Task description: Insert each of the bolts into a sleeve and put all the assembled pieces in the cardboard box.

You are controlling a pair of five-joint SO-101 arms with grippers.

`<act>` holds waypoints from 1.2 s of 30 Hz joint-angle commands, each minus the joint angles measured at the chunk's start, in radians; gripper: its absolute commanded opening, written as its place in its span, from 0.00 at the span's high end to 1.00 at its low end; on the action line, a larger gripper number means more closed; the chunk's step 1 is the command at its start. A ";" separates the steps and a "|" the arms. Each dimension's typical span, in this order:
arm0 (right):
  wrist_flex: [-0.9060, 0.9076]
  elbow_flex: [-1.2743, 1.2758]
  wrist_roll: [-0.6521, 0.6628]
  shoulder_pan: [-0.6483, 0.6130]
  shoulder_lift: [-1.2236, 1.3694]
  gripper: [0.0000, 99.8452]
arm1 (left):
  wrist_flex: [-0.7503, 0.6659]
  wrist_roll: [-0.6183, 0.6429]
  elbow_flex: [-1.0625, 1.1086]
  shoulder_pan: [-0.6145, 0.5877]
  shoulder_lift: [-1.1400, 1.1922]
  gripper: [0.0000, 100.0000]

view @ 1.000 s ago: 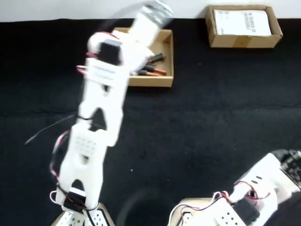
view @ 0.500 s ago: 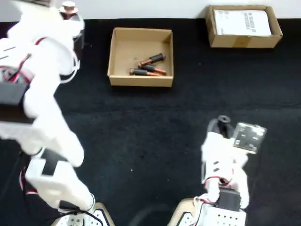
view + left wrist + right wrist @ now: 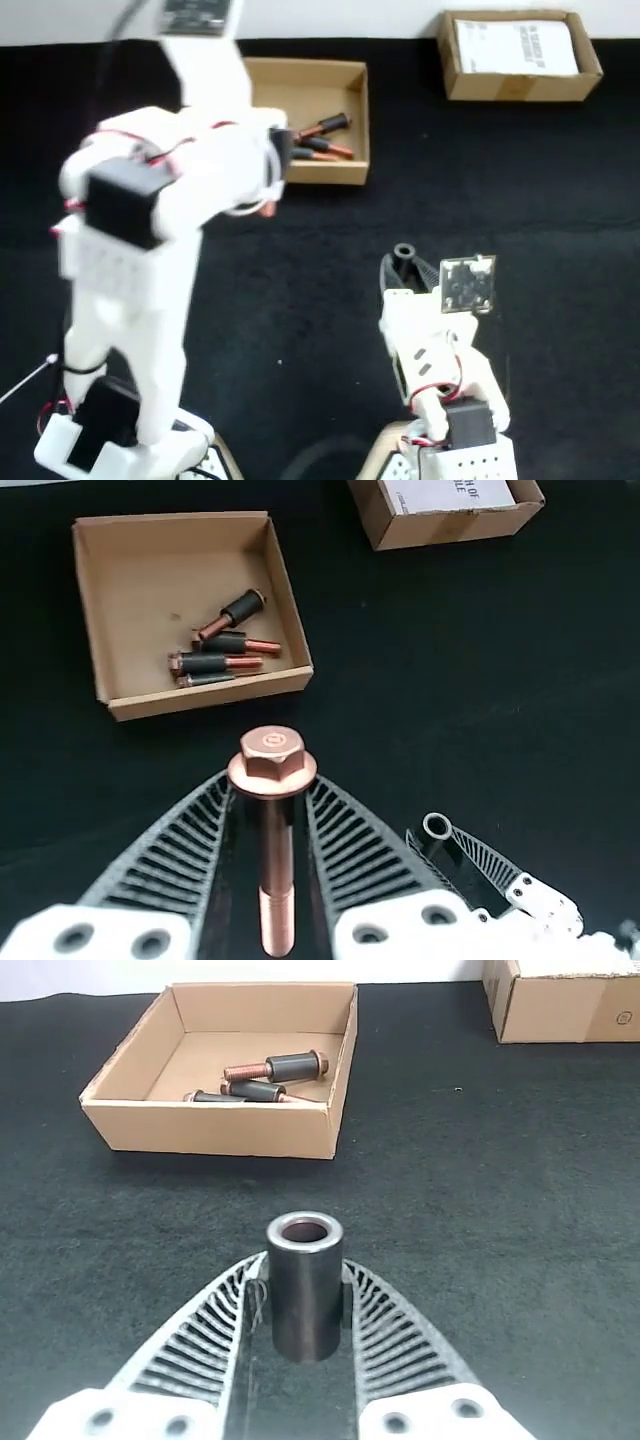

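Two arms meet over the black table [image 3: 560, 200], each with half of an assembly; the left gripper [image 3: 272, 815] is clamped on a copper bolt [image 3: 271, 768], whose hexagonal head sits above the fingertips while its shank points down across the jaws; the right gripper [image 3: 305, 1272] grips a dark sleeve [image 3: 303, 1305] that stands upright across the jaws, its open bore facing up; seen from above, the left arm hangs over the near left corner of the cardboard box [image 3: 300, 95], which lies by the table's far edge, left of the middle, with several assembled pieces [image 3: 215, 662] lying on their sides against its near wall; the right gripper waits in the near half of the table, right of the middle, well apart from the box; from the bolt, the sleeve lies toward the near right, and the two long axes do not look lined up; the mating probably turns on bringing the shank's free end to face that bore; a second box [image 3: 520, 85] sits at the far right corner
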 commanded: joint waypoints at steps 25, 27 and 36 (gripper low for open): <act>-0.131 0.154 -0.008 -0.021 -0.015 0.99 | -1.315 -0.003 1.059 0.254 -0.197 0.99; -0.133 0.160 -0.008 -0.047 -0.015 0.99 | -1.363 -0.003 1.127 0.254 -0.240 0.99; -0.186 0.189 -0.008 -0.137 -0.013 0.99 | -1.395 0.002 1.185 0.297 -0.275 0.99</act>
